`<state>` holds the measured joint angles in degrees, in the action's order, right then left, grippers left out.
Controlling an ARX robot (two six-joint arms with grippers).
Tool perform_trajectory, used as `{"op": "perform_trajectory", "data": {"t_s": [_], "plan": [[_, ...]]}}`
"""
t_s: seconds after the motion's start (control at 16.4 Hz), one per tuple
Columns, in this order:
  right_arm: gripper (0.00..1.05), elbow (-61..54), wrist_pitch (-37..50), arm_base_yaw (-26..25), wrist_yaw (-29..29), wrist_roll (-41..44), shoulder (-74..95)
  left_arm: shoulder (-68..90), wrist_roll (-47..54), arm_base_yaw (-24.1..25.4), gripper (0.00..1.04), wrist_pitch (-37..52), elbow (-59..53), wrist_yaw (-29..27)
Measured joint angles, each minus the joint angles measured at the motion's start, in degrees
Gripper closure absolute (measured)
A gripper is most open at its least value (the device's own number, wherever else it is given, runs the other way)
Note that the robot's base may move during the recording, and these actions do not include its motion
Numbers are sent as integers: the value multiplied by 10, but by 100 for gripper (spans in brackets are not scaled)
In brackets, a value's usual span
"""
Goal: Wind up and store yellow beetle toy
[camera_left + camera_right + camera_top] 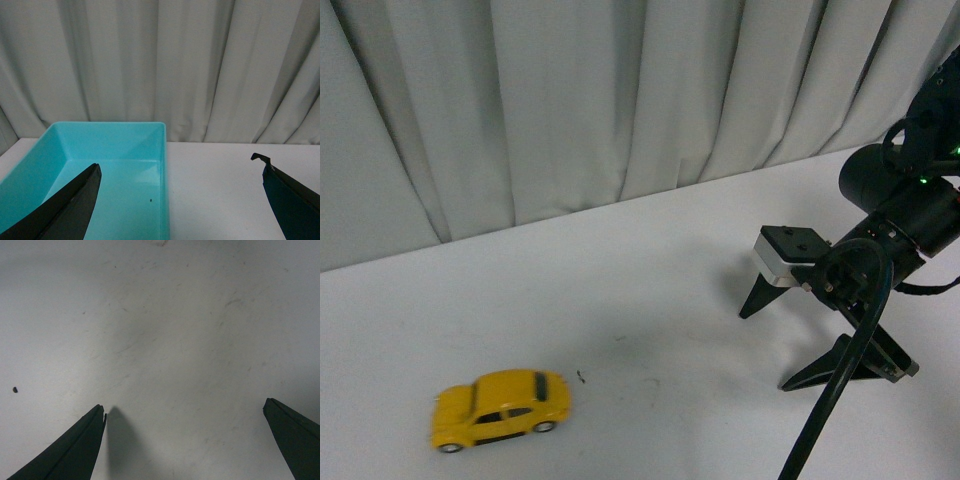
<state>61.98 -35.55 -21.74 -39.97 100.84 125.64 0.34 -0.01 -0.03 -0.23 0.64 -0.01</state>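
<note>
My right hand (763, 350) hangs spread wide and empty over the tabletop (650, 260); my left hand (176, 162) is likewise splayed. The yellow beetle toy (500, 408) sits well left of my right hand. I judge it light, stiff, slick and apt to roll; I'd pinch across its doors

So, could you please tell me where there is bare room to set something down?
The white table is bare between the yellow beetle toy and the open right pincer, and back to the curtain. The turquoise bin is empty but for a speck, with bare table beside it. Only around the right pincer is it tight.
</note>
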Motion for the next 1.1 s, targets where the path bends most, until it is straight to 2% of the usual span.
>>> {"op": "perform_trajectory", "data": {"t_s": [0.49, 0.79, 0.91, 0.97, 1.1], "plan": [[7, -3, 17, 12, -14, -4, -7, 0, 0, 0, 7, 0, 0, 0], [7, -25, -13, 31, -71, -7, -127, 0, 0, 0, 7, 0, 0, 0], [7, -25, -14, 30, -75, -7, -140, 0, 0, 0, 7, 0, 0, 0], [8, -41, 46, 32, -64, -28, -140, 0, 0, 0, 7, 0, 0, 0], [24, -200, 447, 65, 120, -218, -154, 0, 0, 0, 7, 0, 0, 1]]}}
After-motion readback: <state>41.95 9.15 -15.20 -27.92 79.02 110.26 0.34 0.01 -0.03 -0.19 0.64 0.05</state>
